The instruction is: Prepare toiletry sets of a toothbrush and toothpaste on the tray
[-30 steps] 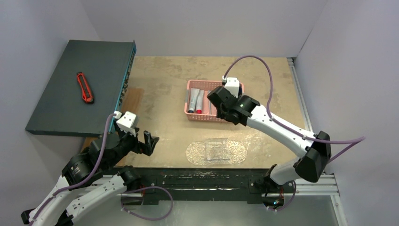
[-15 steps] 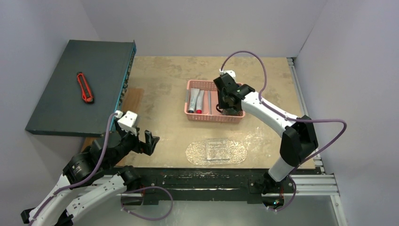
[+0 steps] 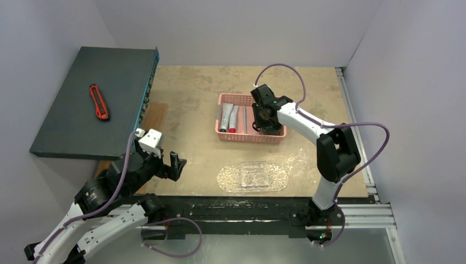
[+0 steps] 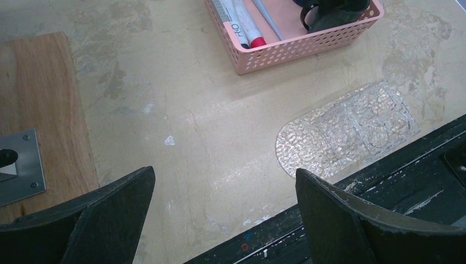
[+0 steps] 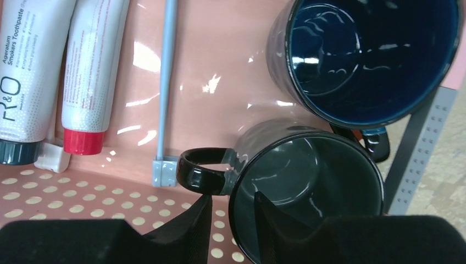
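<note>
The pink basket point(image 3: 225, 135) stands mid-table and holds the toiletry items. In the right wrist view a dark green mug point(image 5: 308, 187) sits in front of a blue mug point(image 5: 373, 55). To their left lie a pale-blue toothbrush point(image 5: 166, 82), a tube with a red cap point(image 5: 90, 71) and a tube with a dark cap point(image 5: 27, 71). My right gripper point(image 5: 233, 197) is open and straddles the green mug's wall beside its handle, one finger inside and one outside, with small gaps showing. The clear oval tray point(image 3: 253, 176) lies bare near the front edge. My left gripper point(image 4: 224, 173) hangs wide open over the table's front left.
A dark grey box point(image 3: 82, 110) with an orange utility knife point(image 3: 99, 102) on it fills the far left. A wooden board point(image 4: 44, 110) with a metal plate point(image 4: 16, 165) lies beside it. The table's black front rail point(image 4: 384, 176) runs just below the tray.
The right arm has swung its wrist over the basket's right end and lowered its fingers around the green mug's rim. The left arm has stayed still.
</note>
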### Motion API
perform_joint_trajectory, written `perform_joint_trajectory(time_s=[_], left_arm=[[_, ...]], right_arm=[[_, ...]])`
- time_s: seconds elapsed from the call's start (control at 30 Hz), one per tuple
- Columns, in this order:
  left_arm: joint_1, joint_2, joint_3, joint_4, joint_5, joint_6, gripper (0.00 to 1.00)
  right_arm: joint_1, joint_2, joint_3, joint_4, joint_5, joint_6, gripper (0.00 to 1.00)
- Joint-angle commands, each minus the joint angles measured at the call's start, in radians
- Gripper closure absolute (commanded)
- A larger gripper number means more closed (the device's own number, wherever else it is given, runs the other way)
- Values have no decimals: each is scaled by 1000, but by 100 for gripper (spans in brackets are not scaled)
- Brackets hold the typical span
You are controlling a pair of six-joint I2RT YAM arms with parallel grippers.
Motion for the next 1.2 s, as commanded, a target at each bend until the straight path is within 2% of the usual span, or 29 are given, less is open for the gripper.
perform_joint_trajectory(time_s=[0.0,0.2,0.3,0.4,0.9,1.17], left_arm=[[-3,15,-2,8,-15,16,1],[-4,19,-1,8,-16,17,1],[-3,20,0,8,-14,17,1],[-3,20,-1,8,-14,17,1],[-3,13,1,4,-20,17,1],[-3,12,0,3,-24,15,1]], right_arm=[[-11,28,58,18,-50,-32,66],[-15,77,66,4,-69,-44,76],[-16,88,72,-2,-69,-49,85],[-16,92,83,-11,-67,-51,100],[1,-20,233,-78,26,-57,100],[109,-76,342,-147,91,-76,100]])
